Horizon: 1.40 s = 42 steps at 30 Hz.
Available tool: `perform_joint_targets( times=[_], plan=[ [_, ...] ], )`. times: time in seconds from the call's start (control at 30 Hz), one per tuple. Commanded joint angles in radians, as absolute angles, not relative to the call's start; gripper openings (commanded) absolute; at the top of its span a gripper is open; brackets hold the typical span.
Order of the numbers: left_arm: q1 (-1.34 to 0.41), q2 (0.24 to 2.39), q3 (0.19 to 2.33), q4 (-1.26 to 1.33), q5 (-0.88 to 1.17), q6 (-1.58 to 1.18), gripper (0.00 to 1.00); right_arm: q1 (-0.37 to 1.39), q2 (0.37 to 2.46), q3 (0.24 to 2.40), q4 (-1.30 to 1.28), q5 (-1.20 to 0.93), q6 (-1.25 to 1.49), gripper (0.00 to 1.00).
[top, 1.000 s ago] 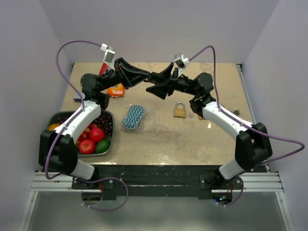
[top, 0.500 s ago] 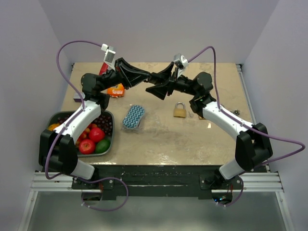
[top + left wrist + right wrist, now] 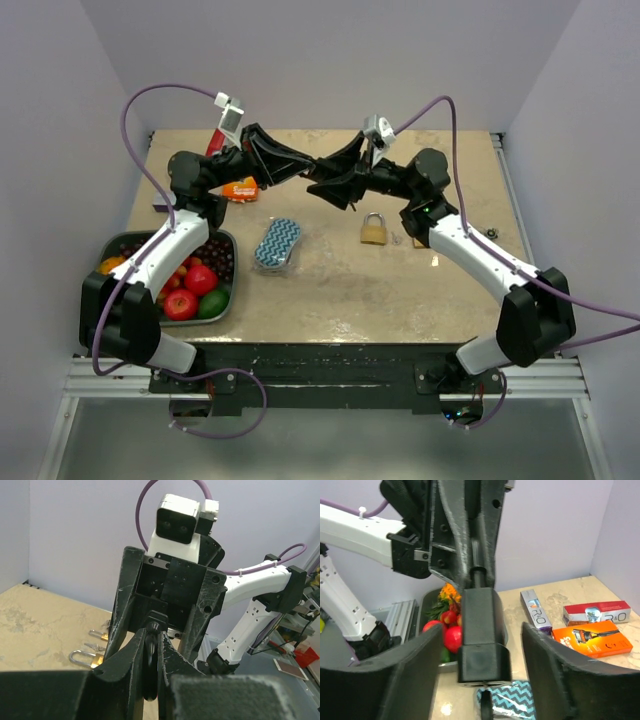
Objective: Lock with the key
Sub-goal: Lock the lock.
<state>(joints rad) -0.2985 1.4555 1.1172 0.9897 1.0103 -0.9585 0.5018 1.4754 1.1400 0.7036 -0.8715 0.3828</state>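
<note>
My two grippers meet in the air over the back of the table. The left gripper [image 3: 316, 163] [image 3: 152, 635] is shut on the shackle of a black padlock [image 3: 151, 667], whose blocky black body [image 3: 482, 645] sticks out towards the right wrist camera. The right gripper [image 3: 336, 172] [image 3: 482, 630] is open, one finger [image 3: 415, 675] on each side of that body, with gaps showing. The brass padlock [image 3: 374, 229] [image 3: 87, 656] lies flat on the table below and in front of them. Small loose keys [image 3: 95, 646] lie next to it.
A grey bowl [image 3: 226, 302] of fruit sits at the table's left edge. A blue zigzag sponge [image 3: 277, 243] lies in the middle. An orange razor pack [image 3: 241, 187] [image 3: 592, 639], a red box [image 3: 597, 612] and a grey box [image 3: 536, 611] lie at the back left.
The right arm has shifted slightly, its gripper turning a little around the black padlock's body. The left gripper holds still with the black padlock. The brass padlock has not moved.
</note>
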Motion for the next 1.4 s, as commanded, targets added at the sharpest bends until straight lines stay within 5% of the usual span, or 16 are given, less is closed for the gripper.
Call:
perform_joint_targets(
  times=[0.0, 0.7, 0.8, 0.83, 0.87, 0.93, 1.07, 1.13, 1.17, 1.23, 1.37],
  plan=[
    [-0.293, 1.397, 1.163, 1.040, 0.989, -0.962, 0.00, 0.497, 1.420, 1.141, 0.667, -0.916, 0.308, 0.61],
    [-0.327, 1.434, 1.181, 1.111, 0.939, -0.999, 0.00, 0.531, 1.503, 1.192, 0.802, -0.923, 0.396, 0.45],
    [-0.325, 1.436, 1.172, 1.111, 0.937, -1.000, 0.00, 0.531, 1.506, 1.196, 0.804, -0.923, 0.411, 0.27],
    [-0.325, 1.436, 1.169, 1.108, 0.943, -0.999, 0.00, 0.529, 1.508, 1.204, 0.799, -0.930, 0.410, 0.09],
    [-0.324, 1.434, 1.160, 1.103, 0.946, -0.999, 0.00, 0.531, 1.506, 1.207, 0.789, -0.939, 0.408, 0.00],
    [-0.307, 1.428, 1.149, 1.092, 0.966, -0.983, 0.00, 0.528, 1.491, 1.210, 0.726, -0.940, 0.374, 0.00],
    [-0.265, 1.431, 1.123, 1.106, 1.093, -0.925, 0.45, 0.520, 1.465, 1.227, 0.579, -0.966, 0.310, 0.00],
    [-0.230, 1.442, 1.121, 1.127, 1.170, -0.939, 0.55, 0.509, 1.451, 1.230, 0.519, -0.974, 0.292, 0.00],
    [-0.216, 1.446, 1.123, 1.126, 1.198, -0.939, 0.71, 0.506, 1.447, 1.235, 0.491, -0.977, 0.269, 0.00],
    [-0.174, 1.457, 1.124, 1.129, 1.276, -0.931, 0.80, 0.502, 1.440, 1.252, 0.404, -0.982, 0.243, 0.00],
    [-0.132, 1.456, 1.123, 1.097, 1.350, -0.869, 0.81, 0.502, 1.422, 1.261, 0.310, -0.980, 0.193, 0.00]
  ],
)
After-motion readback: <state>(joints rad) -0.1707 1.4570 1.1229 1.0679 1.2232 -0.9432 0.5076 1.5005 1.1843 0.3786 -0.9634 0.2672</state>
